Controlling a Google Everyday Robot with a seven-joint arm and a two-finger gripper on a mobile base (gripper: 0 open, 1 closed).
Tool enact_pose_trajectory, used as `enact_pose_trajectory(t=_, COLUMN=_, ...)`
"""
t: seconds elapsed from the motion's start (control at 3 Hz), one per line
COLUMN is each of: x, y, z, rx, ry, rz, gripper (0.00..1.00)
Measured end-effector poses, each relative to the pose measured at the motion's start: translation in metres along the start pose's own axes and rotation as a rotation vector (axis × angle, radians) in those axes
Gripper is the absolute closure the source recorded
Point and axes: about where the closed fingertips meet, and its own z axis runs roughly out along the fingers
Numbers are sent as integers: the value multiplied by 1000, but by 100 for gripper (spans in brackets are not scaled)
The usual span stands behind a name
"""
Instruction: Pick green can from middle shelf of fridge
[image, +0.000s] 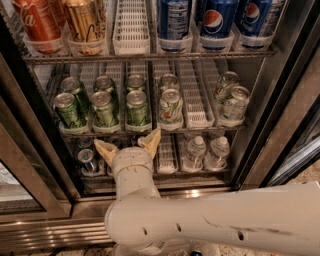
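The fridge (280, 125) stands open in front of me. Its middle shelf (192, 100) is a wire rack with white lane trays. Three lanes of dark green cans line its left part; the front ones are the left (68, 111), the middle (104, 109) and the right green can (137, 108). A paler white-and-green can (170, 106) stands to their right. My gripper (128, 144) is open and empty, its two tan fingertips (151, 140) just below the shelf's front edge, under the middle and right green cans, touching none.
The top rack holds red (37, 22), gold (84, 22) and blue Pepsi cans (215, 20). Silver-white cans (234, 102) stand at the middle shelf's right. The bottom rack holds small bottles (195, 150) and cans. Dark door frames (30, 135) flank the opening. My white arm (215, 220) fills the foreground.
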Motion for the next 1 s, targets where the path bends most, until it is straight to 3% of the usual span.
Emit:
enact_pose_trajectory(t=0.67, x=-3, y=2, z=3, rx=-7, ry=-10, rz=15, gripper=0)
enact_pose_trajectory(t=1.0, x=-9, y=-1, z=7, rx=0, ry=-41, rz=2, gripper=19)
